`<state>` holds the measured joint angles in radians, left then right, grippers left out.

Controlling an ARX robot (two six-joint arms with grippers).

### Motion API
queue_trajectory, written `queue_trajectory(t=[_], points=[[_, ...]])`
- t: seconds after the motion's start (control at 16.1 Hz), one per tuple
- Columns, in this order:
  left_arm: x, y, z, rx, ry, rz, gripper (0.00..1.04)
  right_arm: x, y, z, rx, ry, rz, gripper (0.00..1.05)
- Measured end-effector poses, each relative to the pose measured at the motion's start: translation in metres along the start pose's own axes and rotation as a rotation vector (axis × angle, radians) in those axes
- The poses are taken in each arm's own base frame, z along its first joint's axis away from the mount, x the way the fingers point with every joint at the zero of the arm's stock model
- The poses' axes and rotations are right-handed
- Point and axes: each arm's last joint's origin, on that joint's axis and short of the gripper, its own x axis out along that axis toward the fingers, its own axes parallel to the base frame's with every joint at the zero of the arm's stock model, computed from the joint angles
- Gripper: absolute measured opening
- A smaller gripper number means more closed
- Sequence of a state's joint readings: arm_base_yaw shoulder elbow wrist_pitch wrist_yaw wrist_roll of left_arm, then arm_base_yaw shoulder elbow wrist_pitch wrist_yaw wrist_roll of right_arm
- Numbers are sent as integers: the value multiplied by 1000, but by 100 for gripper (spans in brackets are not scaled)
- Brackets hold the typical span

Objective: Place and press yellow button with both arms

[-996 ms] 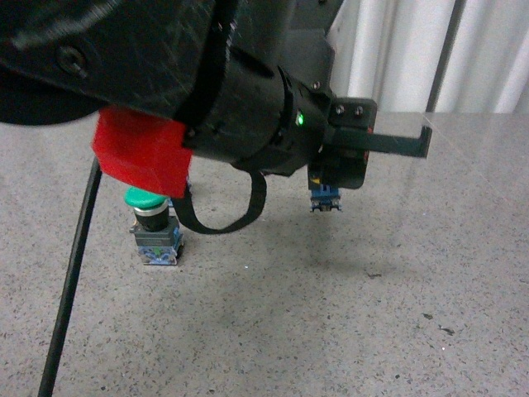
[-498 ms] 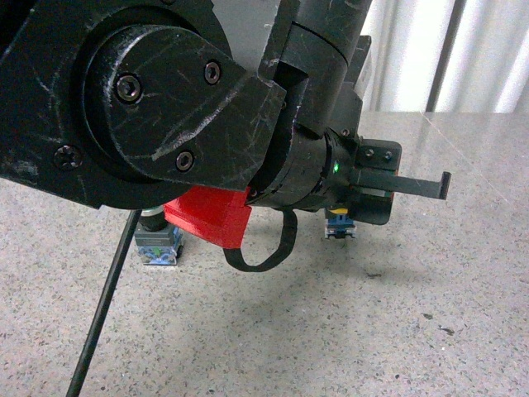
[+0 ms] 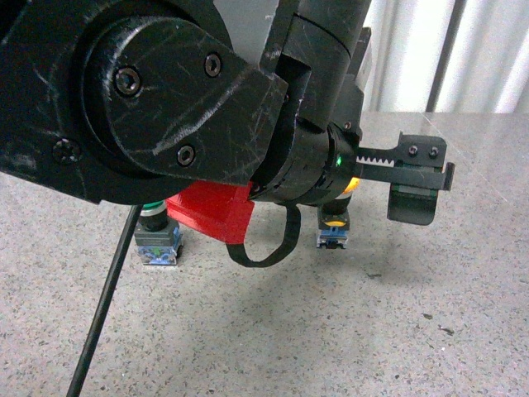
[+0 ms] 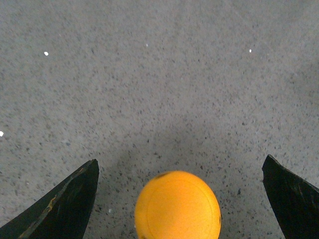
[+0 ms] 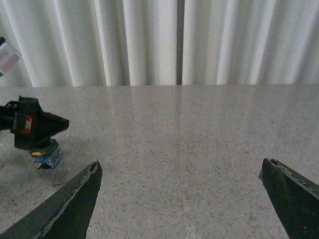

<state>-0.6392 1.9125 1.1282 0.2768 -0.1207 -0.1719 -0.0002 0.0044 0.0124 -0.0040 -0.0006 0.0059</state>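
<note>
Left gripper (image 4: 180, 160) just opened wide, was clamped on yellow button (image 3: 334, 225) half second ago. Button released, stands upright on table (image 3: 397, 331) between its fingers. Placing looks done, press pending. Right gripper (image 5: 179, 163) wide open, empty, well apart.

Looks like a robot lab bench: bare speckled grey tabletop (image 5: 199, 149) backed by white pleated curtains (image 5: 149, 40)

yellow button (image 4: 177, 204): smooth matt plastic cap | table (image 4: 149, 74): speckled stone, matt
</note>
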Motion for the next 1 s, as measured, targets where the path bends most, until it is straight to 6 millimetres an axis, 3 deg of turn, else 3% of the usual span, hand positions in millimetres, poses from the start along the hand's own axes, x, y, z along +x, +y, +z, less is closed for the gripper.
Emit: queue_trajectory(t=[0.06, 0.19, 0.56, 0.68, 0.75, 0.87, 0.93, 1.0], points=[[-25, 15, 29, 14, -128, 55, 98, 0, 0, 0, 0, 0, 0, 98], [-41, 24, 43, 19, -190, 80, 98, 0, 0, 0, 0, 0, 0, 98], [-92, 55, 71, 29, -341, 202, 98, 0, 0, 0, 0, 0, 0, 98], [-133, 79, 73, 42, -441, 297, 98, 0, 0, 0, 0, 0, 0, 98], [-156, 89, 65, 60, -485, 342, 98, 0, 0, 0, 0, 0, 0, 98], [-198, 106, 31, 62, -512, 402, 98, 0, 0, 0, 0, 0, 0, 98], [-222, 119, -14, 36, -488, 427, 98, 0, 0, 0, 0, 0, 0, 98], [-222, 129, -88, -17, -476, 475, 70, 0, 0, 0, 0, 0, 0, 98]])
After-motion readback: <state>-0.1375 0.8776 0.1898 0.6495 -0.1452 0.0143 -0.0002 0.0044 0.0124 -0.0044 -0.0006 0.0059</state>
